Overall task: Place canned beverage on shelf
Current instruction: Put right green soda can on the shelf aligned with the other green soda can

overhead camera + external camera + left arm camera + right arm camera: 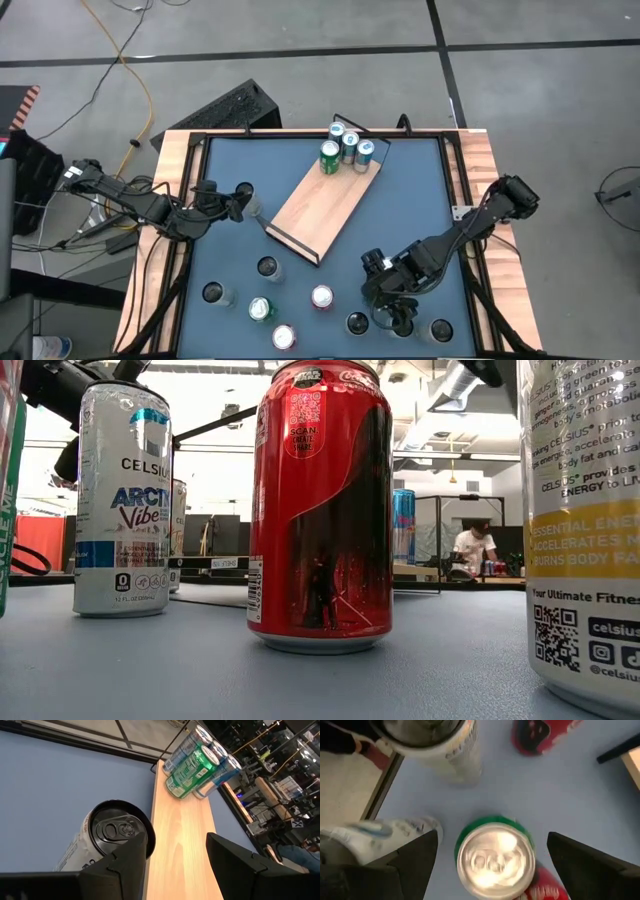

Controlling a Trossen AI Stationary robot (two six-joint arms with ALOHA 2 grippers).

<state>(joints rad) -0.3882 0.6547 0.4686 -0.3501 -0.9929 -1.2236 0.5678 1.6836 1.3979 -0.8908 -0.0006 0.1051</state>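
The shelf point(325, 205), a light-wood board with a dark lip, lies slantwise mid-table. Several cans point(348, 148) stand at its far end, also seen in the left wrist view point(197, 762). My left gripper point(243, 193) point(174, 840) hovers open by the shelf's near left corner. Only board shows between its fingers, and a white can with a black top point(107, 842) stands on the blue table just outside one finger. My right gripper point(392, 312) point(492, 837) points down, open, over a green can point(495, 857). That can shows between its fingers in the right wrist view and is hidden in the high view. My left gripper has one finger point(127, 862) in front of the white can's top rim point(145, 832). I cannot tell whether it touches the can.
Loose cans stand on the near half of the table: a red one point(322, 297), another red point(283, 337), a green one point(262, 310), and white ones point(268, 267) point(213, 293) point(357, 323) point(440, 330). A red can point(545, 892) crowds the green can. The wooden rim point(175, 200) bounds the table.
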